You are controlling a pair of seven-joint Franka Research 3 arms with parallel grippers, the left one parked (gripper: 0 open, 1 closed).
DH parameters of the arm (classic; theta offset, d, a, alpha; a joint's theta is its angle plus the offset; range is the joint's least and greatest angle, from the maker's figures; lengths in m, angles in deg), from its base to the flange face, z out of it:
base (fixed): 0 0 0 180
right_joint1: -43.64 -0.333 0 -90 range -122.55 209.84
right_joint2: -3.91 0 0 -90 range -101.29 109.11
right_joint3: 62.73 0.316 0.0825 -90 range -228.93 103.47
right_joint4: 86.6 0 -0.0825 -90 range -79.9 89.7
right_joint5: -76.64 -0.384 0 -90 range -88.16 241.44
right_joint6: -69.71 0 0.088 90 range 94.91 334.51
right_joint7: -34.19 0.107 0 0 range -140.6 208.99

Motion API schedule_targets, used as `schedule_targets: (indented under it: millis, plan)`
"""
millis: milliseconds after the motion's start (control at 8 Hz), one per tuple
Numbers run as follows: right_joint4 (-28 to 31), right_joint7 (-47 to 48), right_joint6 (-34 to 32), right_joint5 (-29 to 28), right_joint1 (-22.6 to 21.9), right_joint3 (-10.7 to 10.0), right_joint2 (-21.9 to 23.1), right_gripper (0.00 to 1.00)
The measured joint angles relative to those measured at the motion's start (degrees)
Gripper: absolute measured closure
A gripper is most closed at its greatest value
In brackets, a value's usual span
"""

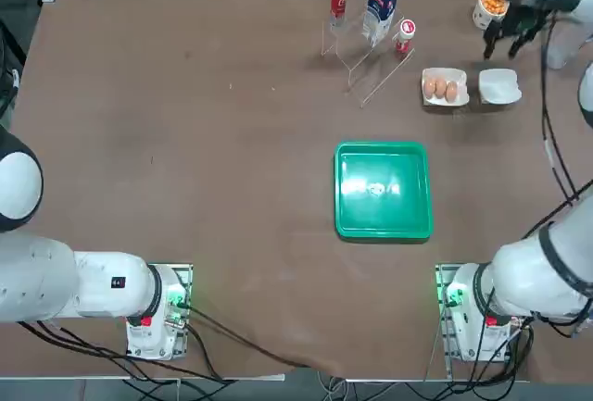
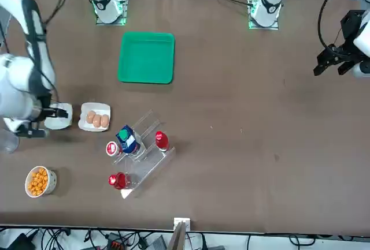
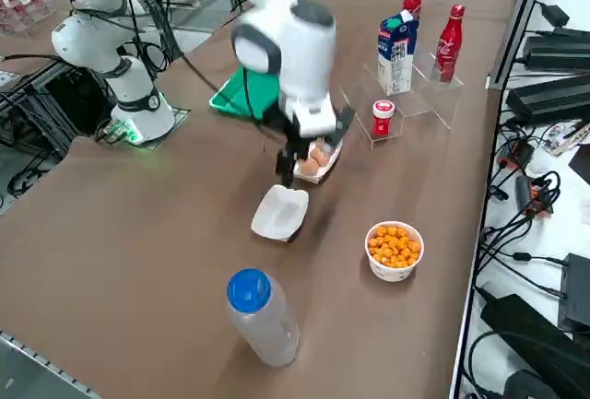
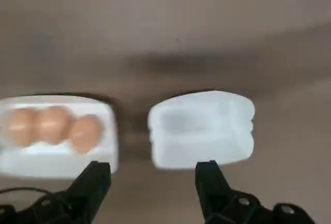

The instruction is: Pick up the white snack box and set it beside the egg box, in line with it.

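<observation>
Right gripper (image 4: pixel 153 175) hangs above the table, fingers spread and empty, pointing down over the white snack box (image 4: pixel 201 128), which sits just beside the egg box (image 4: pixel 54 133).

White snack box (image 1: pixel 499 86) flat on table, just beside egg box (image 1: pixel 445 87), aligned.

Green tray (image 1: pixel 384 225) mid-table, cup of orange snacks (image 3: pixel 394 250), blue-capped bottle (image 3: pixel 261 317), clear stand (image 2: pixel 149 156) with red bottles, carton (image 1: pixel 381 1)

Even overhead light, blurred wrist view
</observation>
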Motion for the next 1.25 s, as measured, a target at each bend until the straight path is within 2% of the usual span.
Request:
schedule_targets:
  millis: [375,625,750,1000,1125,1250]
  plan:
    - [-13.29,0.00,-19.62,-4.04,-1.28,1.33,7.12,0.00]
    - [-22.31,0.00,-30.05,-4.20,-4.40,2.23,8.18,0.00]
    - [-24.79,0.38,-33.25,-4.05,-6.61,2.83,8.67,0.00]
    - [-24.70,1.00,-34.92,-2.36,-9.90,3.05,10.56,0.00]
    - [-21.61,1.08,-32.52,-1.95,-10.09,2.98,12.31,0.00]
    - [-16.16,1.08,-27.74,-1.83,-10.07,2.66,15.07,0.00]
